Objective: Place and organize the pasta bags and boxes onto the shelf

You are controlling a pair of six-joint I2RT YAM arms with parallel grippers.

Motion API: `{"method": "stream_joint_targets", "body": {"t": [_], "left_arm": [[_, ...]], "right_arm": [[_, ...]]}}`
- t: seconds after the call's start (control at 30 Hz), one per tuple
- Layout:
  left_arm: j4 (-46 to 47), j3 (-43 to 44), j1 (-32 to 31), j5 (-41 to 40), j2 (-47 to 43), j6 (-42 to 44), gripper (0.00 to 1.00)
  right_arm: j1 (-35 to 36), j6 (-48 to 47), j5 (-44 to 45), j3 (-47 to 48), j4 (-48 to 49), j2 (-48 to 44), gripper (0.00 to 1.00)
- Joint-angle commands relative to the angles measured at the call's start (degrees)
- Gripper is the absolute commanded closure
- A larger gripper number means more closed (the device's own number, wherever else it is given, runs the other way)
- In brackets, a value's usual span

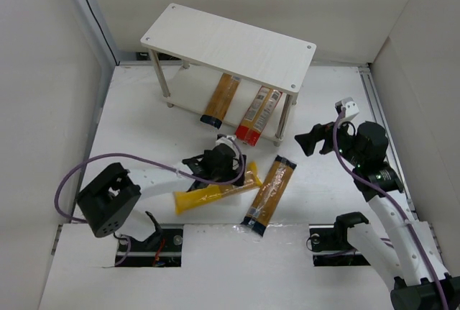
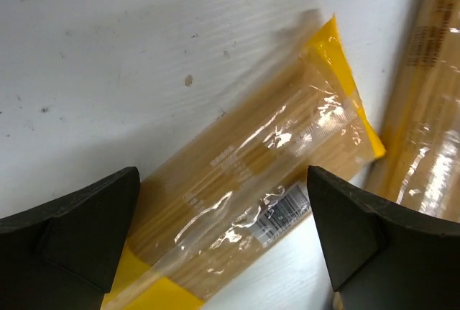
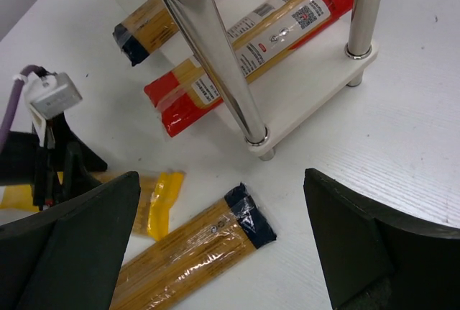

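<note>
Left claw (image 2: 223, 173) spread wide, straddling the yellow bag (image 2: 251, 180) flat on the counter (image 1: 144, 123); a spaghetti bag (image 1: 269, 193) lies just beside it. Right claw (image 3: 219, 177) gapes near a corner leg of the shelf (image 1: 230, 47), where a second spaghetti bag (image 1: 221, 100) and red pasta pack (image 1: 257, 112) overhang the lower board's front edge

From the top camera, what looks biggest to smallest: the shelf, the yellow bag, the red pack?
1. shelf, clearly biggest.
2. yellow bag.
3. red pack, but the shelf's top board hides part of it, so this last ranking is unsure.
</note>
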Motion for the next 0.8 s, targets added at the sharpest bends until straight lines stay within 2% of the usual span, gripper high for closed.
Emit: {"method": "stream_joint_targets", "body": {"t": [0.0,0.1,0.13,0.2,0.33,0.4,0.47,0.53,0.67,0.77], "left_arm": [[-16.26,3.78,-4.55,-4.50,7.62,-2.78,0.00],[-23.03,10.64,-10.44,-9.86,15.45,-4.35,0.00],[-25.06,14.13,-12.45,-13.79,16.88,-7.49,0.00],[-29.02,17.14,-12.47,-16.28,18.47,-10.06,0.00],[-27.74,19.26,-11.16,-18.93,11.74,-5.78,0.00],[-22.74,17.43,-9.92,-10.70,7.51,2.70,0.00],[-17.82,16.02,-9.92,-6.12,2.68,7.13,0.00],[-15.43,13.92,-9.92,2.65,-0.23,11.96,0.00],[-13.75,12.06,-11.59,5.85,-1.39,14.79,0.00],[-13.75,10.31,-12.21,1.82,-1.39,14.80,0.00]], "right_arm": [[0.51,-0.79,-1.51,1.30,3.74,-0.70,0.00],[0.51,-0.79,-2.03,1.30,3.74,-0.70,0.00],[0.51,-0.79,-2.04,1.30,3.74,-0.70,0.00],[0.51,-0.79,-2.04,1.30,3.74,-0.70,0.00],[0.51,-0.79,-2.04,0.77,4.35,-0.70,0.00],[0.51,-0.79,-2.65,0.77,4.35,-0.70,0.00],[0.51,-0.79,-2.66,0.77,4.35,-1.22,0.00],[0.51,-0.79,-3.18,0.77,4.35,-1.92,0.00],[0.51,-0.79,-3.18,0.77,4.35,-1.93,0.00],[0.51,-0.79,-3.18,0.77,4.35,-1.93,0.00]]}}
